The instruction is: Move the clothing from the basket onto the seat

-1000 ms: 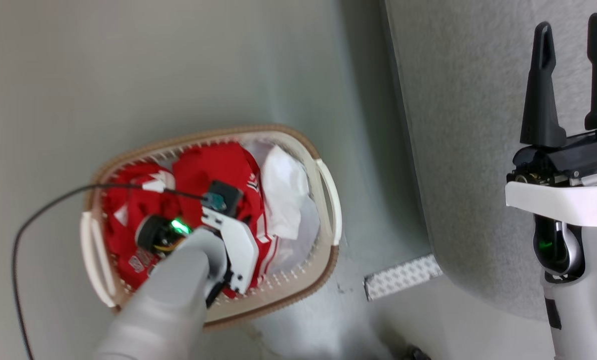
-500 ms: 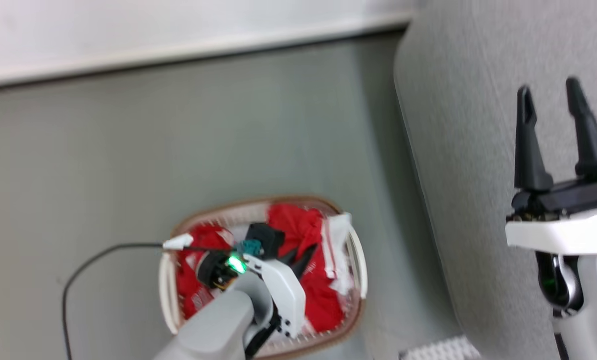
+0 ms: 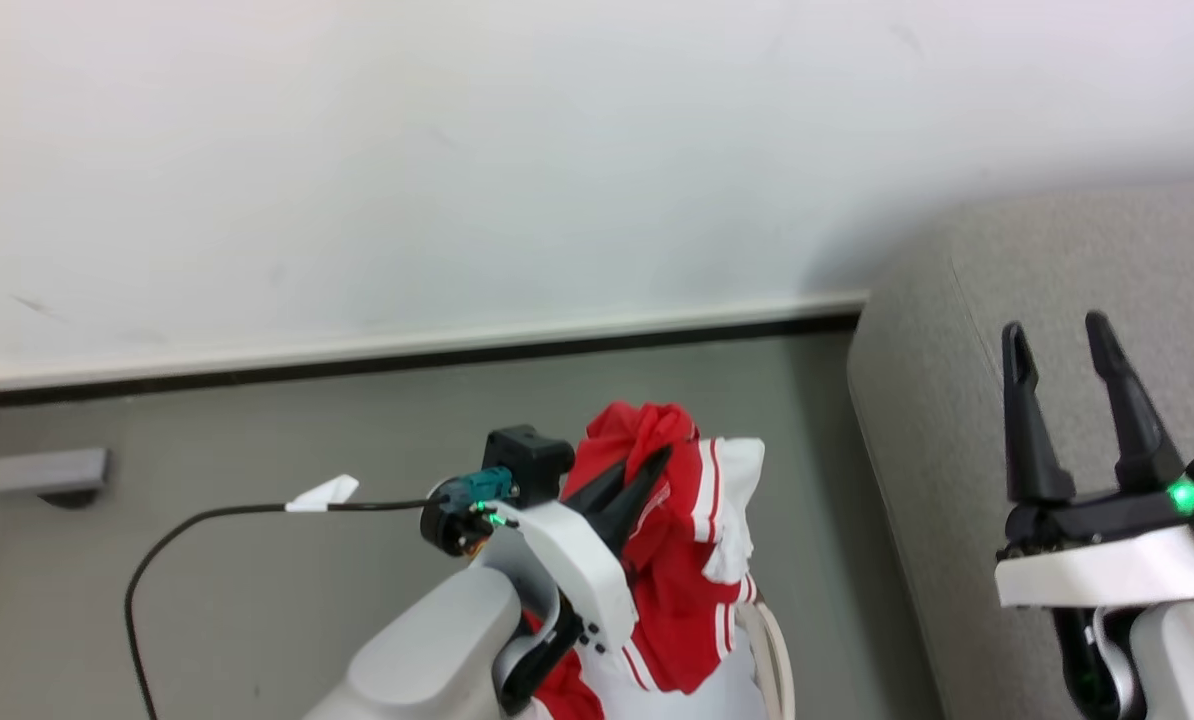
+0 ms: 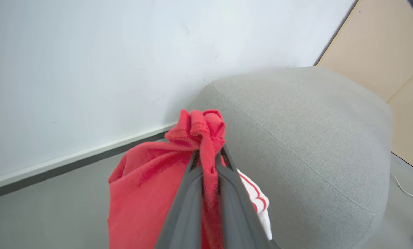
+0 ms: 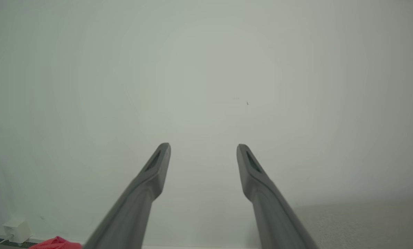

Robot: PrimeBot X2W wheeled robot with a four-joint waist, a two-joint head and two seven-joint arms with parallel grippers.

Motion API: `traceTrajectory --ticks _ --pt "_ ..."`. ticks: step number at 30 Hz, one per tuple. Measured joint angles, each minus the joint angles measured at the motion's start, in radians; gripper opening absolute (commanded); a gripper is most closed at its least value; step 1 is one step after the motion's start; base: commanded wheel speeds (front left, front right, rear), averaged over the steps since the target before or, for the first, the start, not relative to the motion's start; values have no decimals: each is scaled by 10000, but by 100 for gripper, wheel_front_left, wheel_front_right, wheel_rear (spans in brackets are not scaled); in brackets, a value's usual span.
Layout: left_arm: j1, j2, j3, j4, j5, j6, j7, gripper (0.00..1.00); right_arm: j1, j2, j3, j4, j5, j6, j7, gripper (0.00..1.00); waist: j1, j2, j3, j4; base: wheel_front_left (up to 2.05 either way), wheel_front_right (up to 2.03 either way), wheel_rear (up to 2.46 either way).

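My left gripper [image 3: 652, 465] is shut on a bunched fold of the red clothing [image 3: 679, 560], which hangs from it in the air with white stripes and white trim showing. The left wrist view shows the same grip: the left gripper [image 4: 208, 157] pinches the red clothing [image 4: 147, 197] between both fingers. Below the hanging cloth, a pale curved piece of the basket [image 3: 772, 650] shows at the bottom edge. To the right lies the grey seat [image 3: 942, 430], rounded and large [image 4: 296, 131]. Over it, my right gripper [image 3: 1055, 330] stands open and holds nothing [image 5: 203, 148].
A white wall [image 3: 557, 150] with a dark baseboard runs behind the grey floor [image 3: 257, 430]. My left arm's black cable [image 3: 207, 515] loops to the left. A grey bar [image 3: 27, 475] sits at the far left. A beige panel [image 4: 383, 45] stands beyond the seat.
The camera has tilted up, from the basket toward the wall. My left gripper has risen out of the basket with the red clothing in it. The right gripper has stayed open.
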Motion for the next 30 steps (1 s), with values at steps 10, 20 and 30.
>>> traceTrajectory --ticks 10,20,30 --pt "-593 688 633 -2201 132 525 40 0 863 113 602 79 362 0 2 100 0 0 -1285 619 0 0 0" --pt "-942 1116 915 -3584 46 980 631 0 1106 -119 1415 -100 412 0 0 100 3 0 -1465 853 0 0 0" --pt "-666 1175 848 -4011 -75 1133 759 0 968 -1166 3831 -113 495 0 2 100 3 1 -1602 870 0 0 0"
